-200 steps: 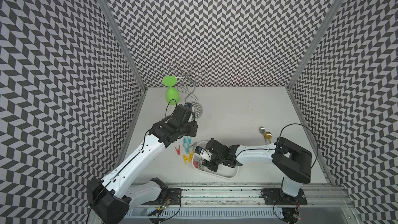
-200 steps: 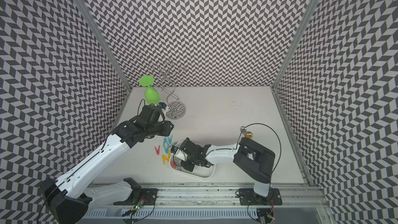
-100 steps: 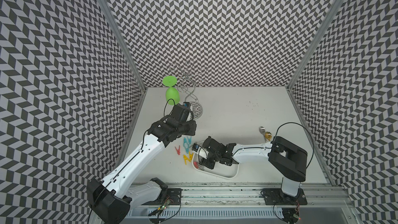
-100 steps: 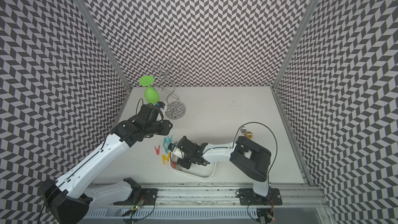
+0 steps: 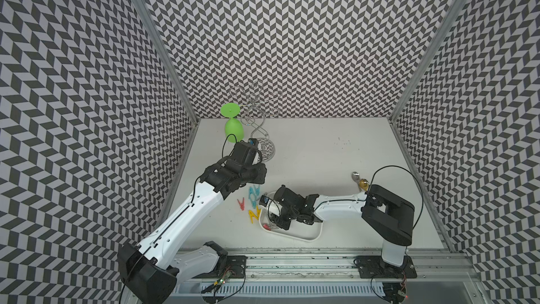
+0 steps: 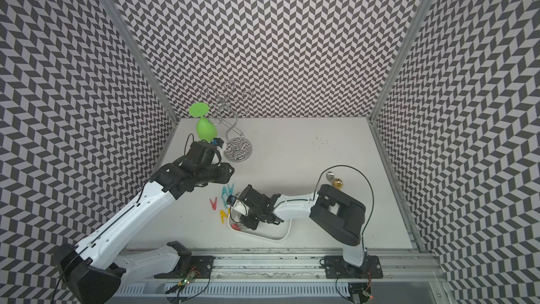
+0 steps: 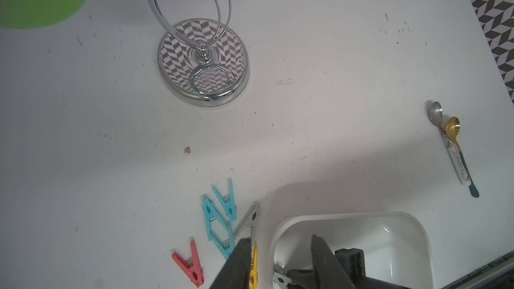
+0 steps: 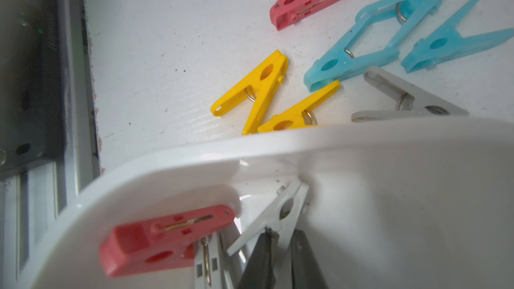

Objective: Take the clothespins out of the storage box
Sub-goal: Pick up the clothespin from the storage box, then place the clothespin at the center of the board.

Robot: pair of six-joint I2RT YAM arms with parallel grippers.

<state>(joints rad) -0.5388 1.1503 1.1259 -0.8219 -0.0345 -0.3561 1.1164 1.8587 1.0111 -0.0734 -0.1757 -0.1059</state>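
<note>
The white storage box lies at the front centre of the table. My right gripper is down inside its left end, closing on one leg of a light grey clothespin. A red clothespin and another pale one lie beside it in the box. On the table left of the box lie several clothespins: red, blue, grey and yellow. My left gripper hovers open above them and the box corner, holding nothing.
A chrome wire stand and a green upturned glass stand at the back left. Two spoons lie to the right. The metal rail runs along the table's front edge.
My right gripper shifted slightly towards the box's left end and is closing on the light grey clothespin. The left arm has barely moved.
</note>
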